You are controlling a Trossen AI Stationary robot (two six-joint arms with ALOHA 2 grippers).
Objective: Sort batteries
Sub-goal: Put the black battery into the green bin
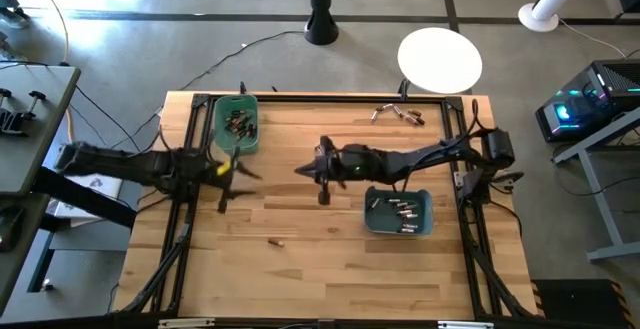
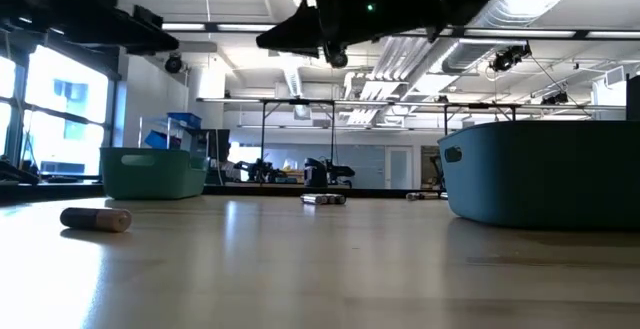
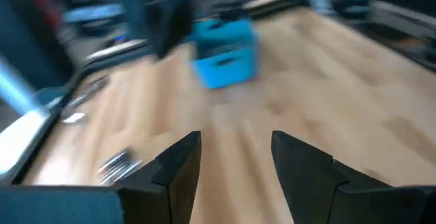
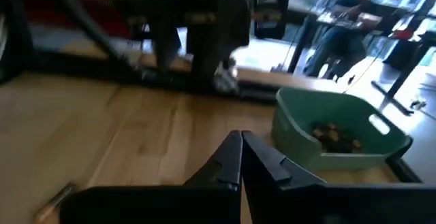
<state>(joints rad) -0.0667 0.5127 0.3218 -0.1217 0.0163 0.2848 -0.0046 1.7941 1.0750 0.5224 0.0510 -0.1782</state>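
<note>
By my reckoning the sorting is well along but unfinished. The green bin (image 1: 237,124) at the upper left of the high view already holds a cluster of brownish batteries (image 1: 240,123), and the blue bin (image 1: 399,212) at centre right holds several silvery ones (image 1: 397,209).

Still out on the desk (image 1: 300,259) are a loose group (image 1: 398,115) near the top edge, right of centre, a small cluster mid-desk, and one stray cell (image 1: 276,240) low and left of centre.

That stray lies flat, its long axis running roughly left to right across the high view; which end is which I cannot tell.

My right pincer (image 1: 322,184) hangs over mid-desk, its tips closed together on nothing. My left pincer (image 1: 232,174) sits just below the green bin, spread apart and empty.
</note>
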